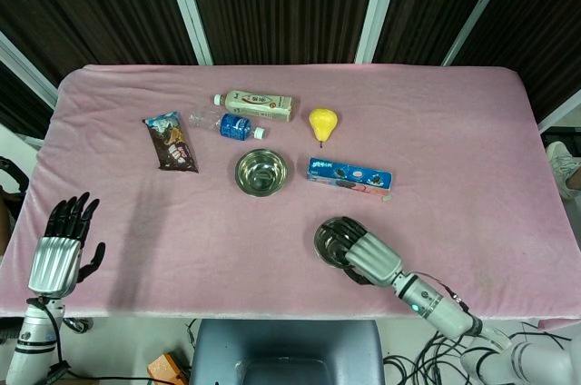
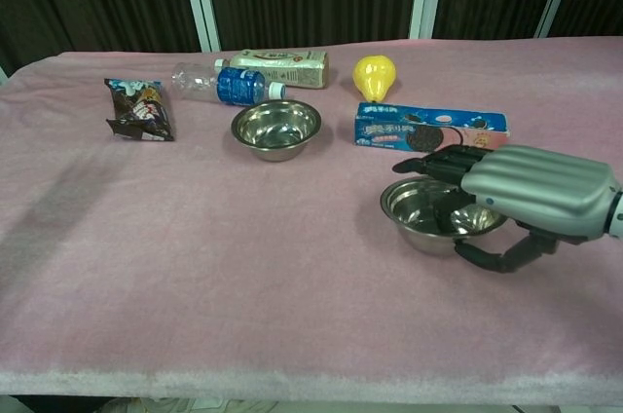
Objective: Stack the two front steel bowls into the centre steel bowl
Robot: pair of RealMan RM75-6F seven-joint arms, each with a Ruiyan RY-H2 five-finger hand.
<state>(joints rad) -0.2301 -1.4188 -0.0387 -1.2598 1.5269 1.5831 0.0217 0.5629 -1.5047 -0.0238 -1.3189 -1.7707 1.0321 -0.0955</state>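
Note:
The centre steel bowl point(image 1: 261, 172) point(image 2: 276, 128) stands upright mid-table, with nothing in it. Only one front steel bowl point(image 1: 327, 232) point(image 2: 414, 206) shows, near the front edge right of centre. My right hand point(image 1: 369, 257) point(image 2: 531, 194) grips this bowl by its right rim: the fingers reach over into the bowl and the thumb closes under the rim outside. The bowl looks slightly tilted and raised at that side. My left hand point(image 1: 60, 244) hovers off the table's front left corner, fingers spread, holding nothing; the chest view does not show it.
A blue cookie box point(image 1: 349, 176) point(image 2: 431, 132) lies just behind the front bowl. A yellow pear point(image 1: 322, 122) sits behind and right of the centre bowl; a milk-tea bottle point(image 1: 258, 104), a water bottle point(image 1: 225, 123) and a dark snack pack point(image 1: 171, 142) sit behind and left of the centre bowl.

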